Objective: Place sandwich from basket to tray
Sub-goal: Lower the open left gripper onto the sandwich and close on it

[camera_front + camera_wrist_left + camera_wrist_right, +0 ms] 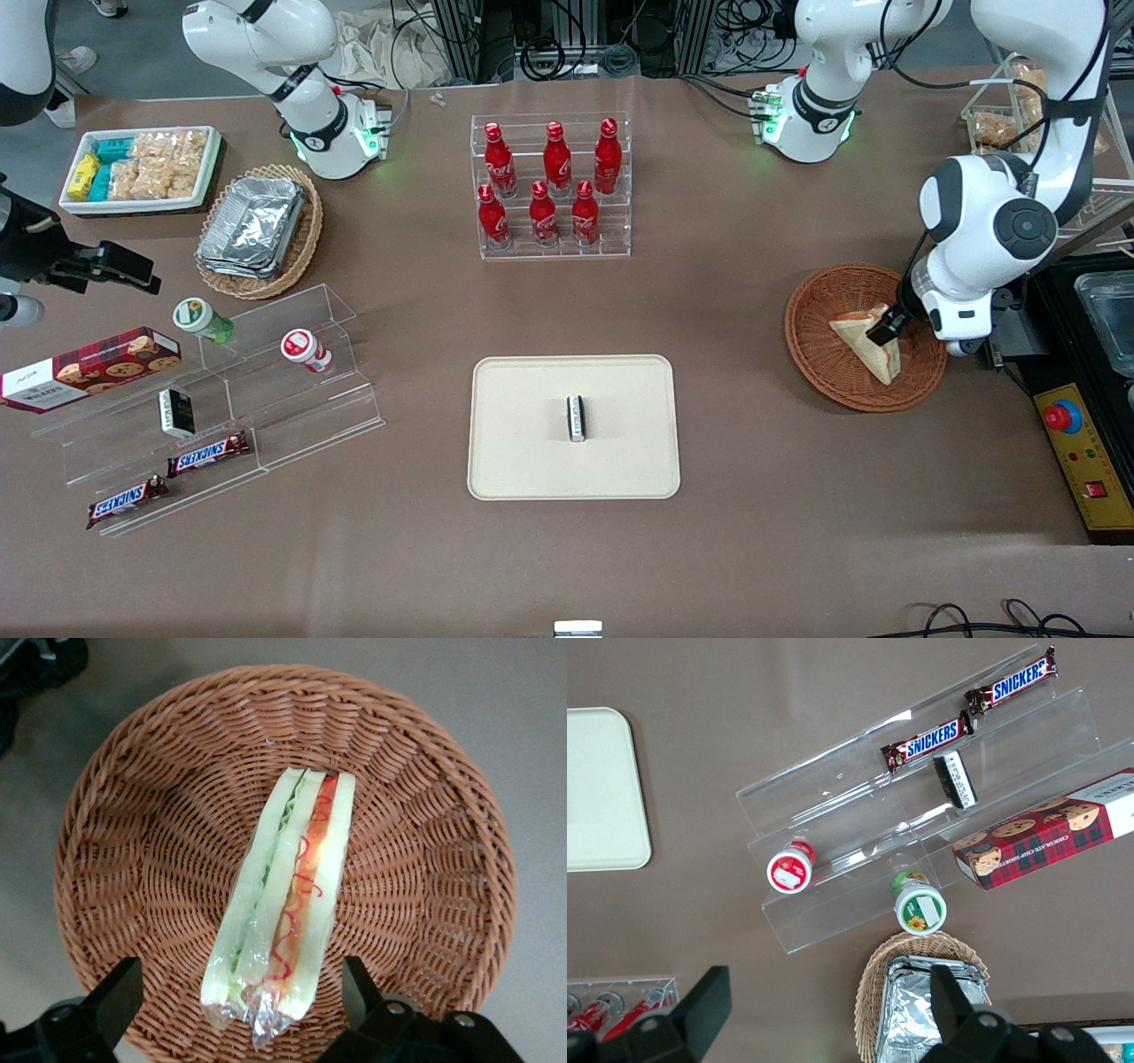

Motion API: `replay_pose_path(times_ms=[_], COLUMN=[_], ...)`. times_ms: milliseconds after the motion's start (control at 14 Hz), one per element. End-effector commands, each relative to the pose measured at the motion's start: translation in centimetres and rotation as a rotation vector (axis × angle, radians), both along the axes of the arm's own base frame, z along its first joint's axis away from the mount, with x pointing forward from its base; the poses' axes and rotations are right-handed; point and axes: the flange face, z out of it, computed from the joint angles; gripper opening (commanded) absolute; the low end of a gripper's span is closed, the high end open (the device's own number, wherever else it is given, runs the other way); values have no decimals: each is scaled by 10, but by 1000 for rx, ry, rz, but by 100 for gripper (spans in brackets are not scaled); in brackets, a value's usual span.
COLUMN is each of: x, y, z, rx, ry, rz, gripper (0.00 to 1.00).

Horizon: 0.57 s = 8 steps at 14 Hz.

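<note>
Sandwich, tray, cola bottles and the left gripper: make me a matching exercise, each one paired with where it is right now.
Things:
1. sandwich
2. small black-and-white packet
3. cola bottles
4. left gripper

Places:
A. in the clear tiered rack
B. on the tray
C. open, hanging above the sandwich
D. lying in the basket

Pairs: 1-D, 2-B, 3-A, 4-C

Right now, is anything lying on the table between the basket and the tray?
No. In the front view, only bare brown tabletop separates the basket from the tray; the gripper hangs open over the sandwich.
</note>
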Motion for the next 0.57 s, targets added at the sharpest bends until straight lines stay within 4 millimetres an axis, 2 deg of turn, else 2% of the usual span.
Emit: replay_pose_path(times_ms=[0,286,357,429,500], x=[-24,-25,-22,-22,-21], y=[14,14,14,16,15], z=[-14,-26,-26,-27,-30], rx=[4,-2,-18,-40,-44], ry=[-56,-61,-70,-72,-77], rz=[40,42,88,166,163], gripper=[100,98,62,14,0])
